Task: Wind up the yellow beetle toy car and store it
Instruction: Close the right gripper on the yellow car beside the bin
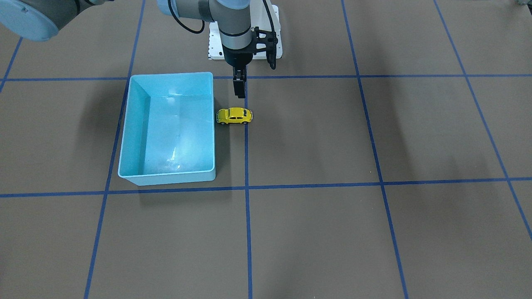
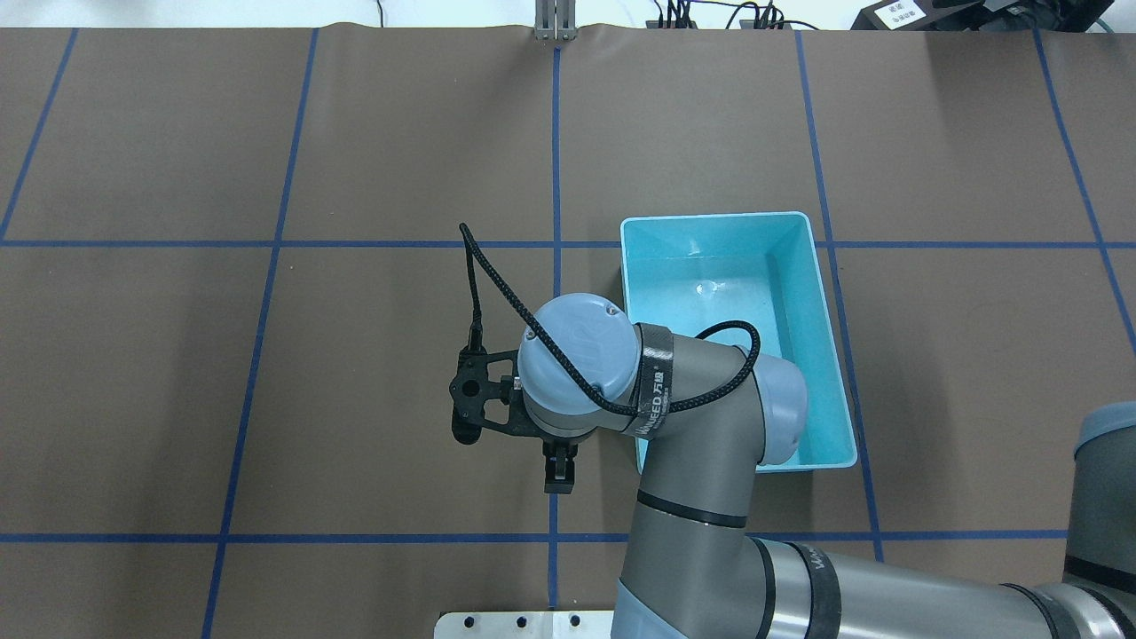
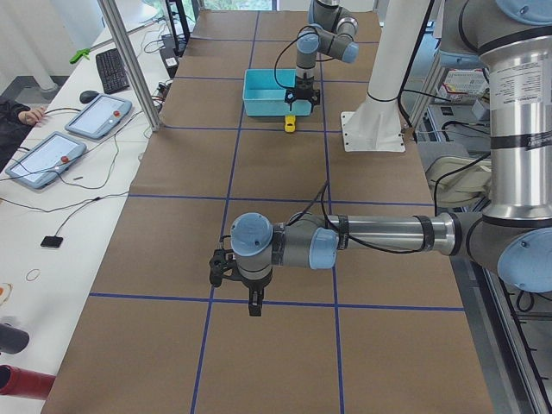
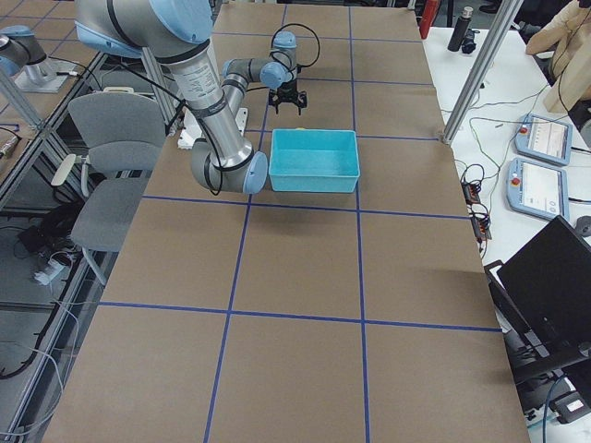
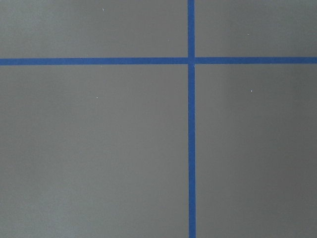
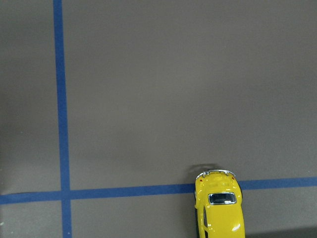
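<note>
One gripper, the right gripper (image 1: 240, 94), is hung pointing down, fingers apart and empty, above the yellow beetle toy car (image 1: 234, 116), parked just beside the light-blue bin (image 1: 166, 179). The left gripper is empty; whether it is open or closed cannot be told.

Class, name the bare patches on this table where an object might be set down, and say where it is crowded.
Bare: the squares on the car's side away from the bin, and the whole row beyond the bin's far end, towards the operators. The bin's inside is also empty. Crowded: the strip between bin and car, where the right gripper hangs.
</note>
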